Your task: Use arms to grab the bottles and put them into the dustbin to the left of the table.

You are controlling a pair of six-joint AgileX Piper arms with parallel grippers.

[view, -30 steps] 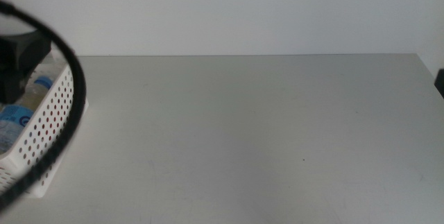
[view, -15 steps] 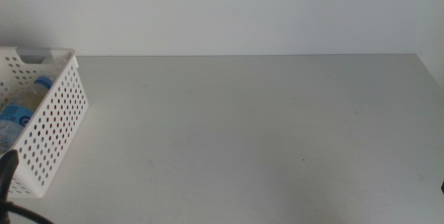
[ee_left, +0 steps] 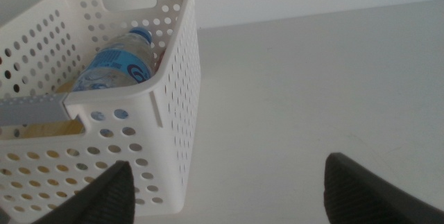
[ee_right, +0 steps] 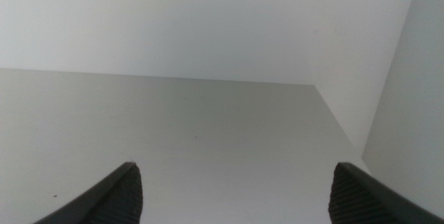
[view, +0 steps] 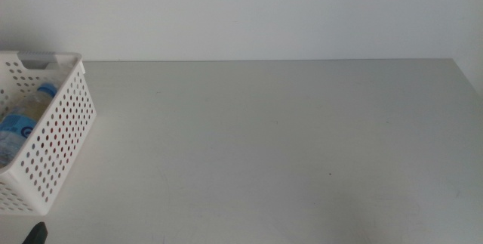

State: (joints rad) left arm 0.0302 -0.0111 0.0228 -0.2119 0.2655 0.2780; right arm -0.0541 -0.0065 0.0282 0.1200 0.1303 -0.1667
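My jaws stand wide on both grippers, left gripper [ee_left: 225, 189] beside the white dustbin [ee_left: 170, 113], right gripper [ee_right: 232, 196] over bare counter [view: 272, 138]; the blue-capped water bottle [ee_left: 114, 61] lies inside.

The left arm has pulled right out from over the dustbin [view: 56, 134] at the table's left edge; now only a dark tip of the left gripper [view: 36, 234] pokes up at the near-left, and the cable's gone too.
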